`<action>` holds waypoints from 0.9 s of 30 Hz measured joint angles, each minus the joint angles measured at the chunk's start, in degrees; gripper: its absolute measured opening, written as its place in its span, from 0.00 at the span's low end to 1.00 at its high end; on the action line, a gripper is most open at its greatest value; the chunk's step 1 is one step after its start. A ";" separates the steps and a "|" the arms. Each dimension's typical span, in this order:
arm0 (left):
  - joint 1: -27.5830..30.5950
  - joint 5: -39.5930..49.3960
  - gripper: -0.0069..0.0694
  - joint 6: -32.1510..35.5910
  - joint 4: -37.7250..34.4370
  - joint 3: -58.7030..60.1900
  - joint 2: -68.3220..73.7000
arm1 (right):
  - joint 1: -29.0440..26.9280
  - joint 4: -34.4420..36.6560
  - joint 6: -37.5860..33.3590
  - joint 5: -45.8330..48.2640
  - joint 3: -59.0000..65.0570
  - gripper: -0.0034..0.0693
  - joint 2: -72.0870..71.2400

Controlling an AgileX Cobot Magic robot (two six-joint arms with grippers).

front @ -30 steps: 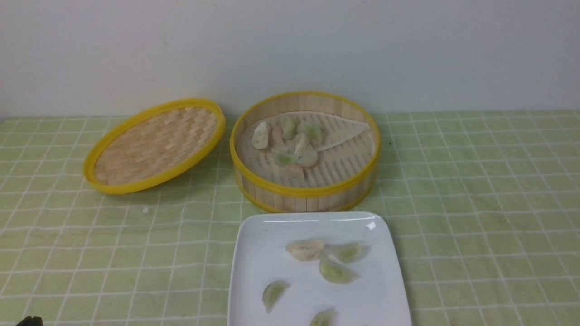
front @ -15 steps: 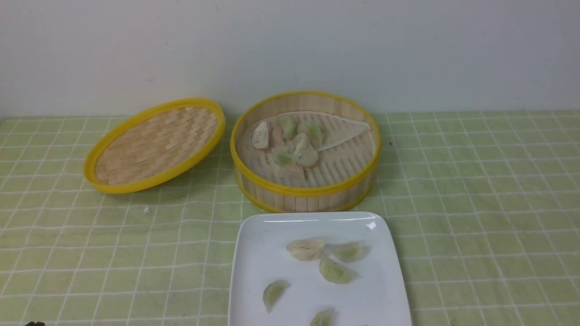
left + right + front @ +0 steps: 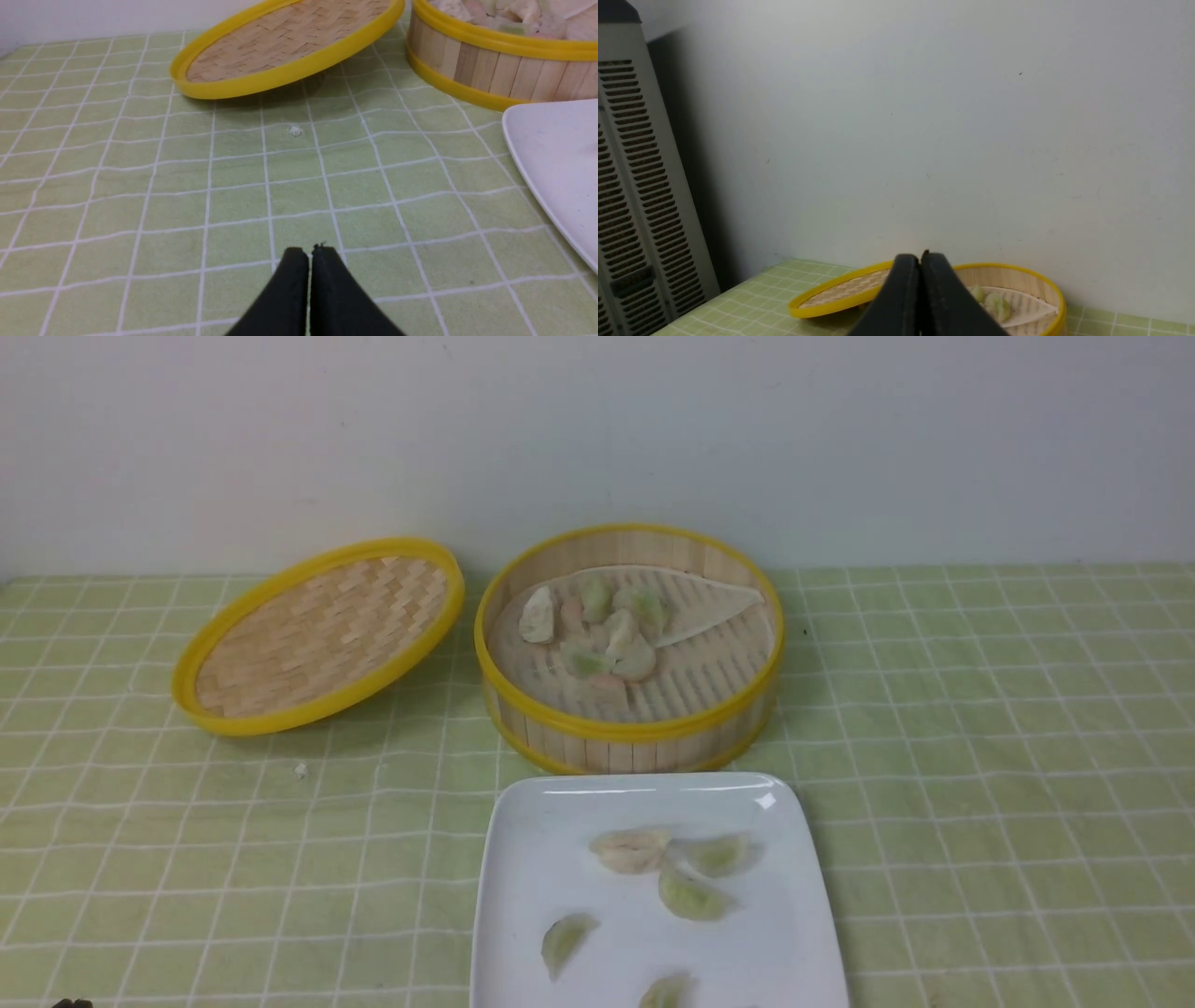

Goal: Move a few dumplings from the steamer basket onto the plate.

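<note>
The steamer basket (image 3: pixel 627 747) stands at the back middle of the table, holding several dumplings (image 3: pixel 607 627) on its paper liner. Just in front of it lies the white plate (image 3: pixel 537 845) with several dumplings (image 3: pixel 691 894) on it. My left gripper (image 3: pixel 310 252) is shut and empty, low over the cloth to the left of the plate; only a dark sliver of it shows at the front view's bottom left corner. My right gripper (image 3: pixel 920 257) is shut and empty, raised and facing the wall above the basket (image 3: pixel 1017 279); the front view does not show it.
The woven yellow-rimmed lid (image 3: pixel 317 637) leans tilted on the cloth left of the basket. A small white crumb (image 3: pixel 295 131) lies on the green checked cloth in front of the lid. A grey vented cabinet (image 3: pixel 635 186) stands beyond the table's left end, and a wall runs behind.
The dark tip of my left gripper has slipped lower at the front view's bottom left corner. Basket, plate and dumplings have not moved.
</note>
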 joint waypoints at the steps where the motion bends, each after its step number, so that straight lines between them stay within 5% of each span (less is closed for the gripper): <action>1: 0.00 0.00 0.08 0.00 0.00 0.00 0.00 | 0.00 0.39 -0.22 0.00 0.00 0.03 0.00; 8: 0.00 0.00 0.08 0.00 0.00 0.00 0.00 | 0.00 10.39 -12.46 -1.54 0.00 0.03 0.00; 14: 0.00 0.00 0.08 0.00 0.00 0.00 0.00 | -1.40 12.64 -15.19 -3.00 1.10 0.03 -0.02; 22: 0.00 0.00 0.08 0.00 0.00 0.00 0.00 | -22.60 11.31 -15.36 -7.71 13.89 0.03 -0.02; 27: 0.00 0.00 0.08 0.00 0.00 0.00 0.00 | -30.86 9.23 -16.01 -7.77 24.40 0.03 -0.02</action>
